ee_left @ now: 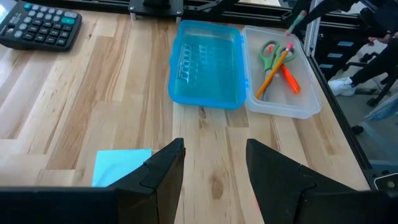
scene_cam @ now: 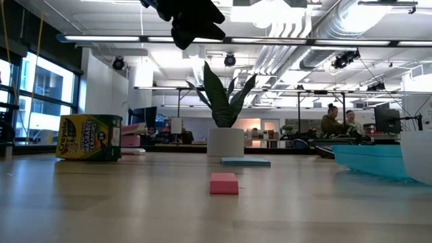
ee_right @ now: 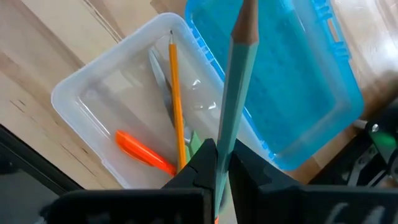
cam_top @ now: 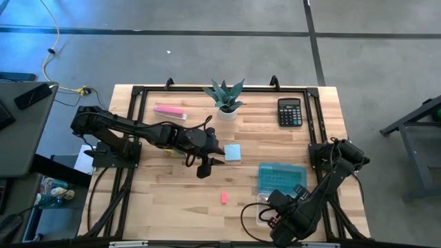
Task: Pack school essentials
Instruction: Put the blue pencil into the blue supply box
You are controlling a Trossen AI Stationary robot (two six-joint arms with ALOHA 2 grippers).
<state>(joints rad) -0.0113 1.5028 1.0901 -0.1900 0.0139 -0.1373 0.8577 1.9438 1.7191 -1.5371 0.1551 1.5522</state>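
Note:
My left gripper (ee_left: pixel 211 149) is open and hovers above the table (cam_top: pixel 172 193), beside the light blue square notepad (ee_left: pixel 121 167), which lies flat. The tiny red piece (cam_top: pixel 224 198) lies on the table nearer the near edge. My right gripper (ee_right: pixel 222 152) is shut on a thin greenish pencil (ee_right: pixel 236 81) above the clear tray (ee_right: pixel 93 93) at the near right. In the tray lie green-handled scissors (ee_left: pixel 268 53), an orange pencil (ee_right: pixel 175 93) and an orange-red pen (ee_right: pixel 142 150). The blue lid (ee_left: pixel 208 62) lies open next to the tray. My right gripper pinches the greenish pencil between its two fingers at a point on its shaft (ee_right: pixel 225 134). The pencil runs across the fingers, its sharpened wooden end (ee_right: pixel 249 12) tilted up towards the wrist camera. It is lifted clear above the clear tray and the blue lid.
A black calculator (cam_top: pixel 290 112) and a potted plant (cam_top: pixel 225 96) stand near the far edge, with a pink bar (cam_top: pixel 169 110) to their left. A crayon box (scene_cam: pixel 89 137) stands on the left part of the table. People sit in the room beyond.

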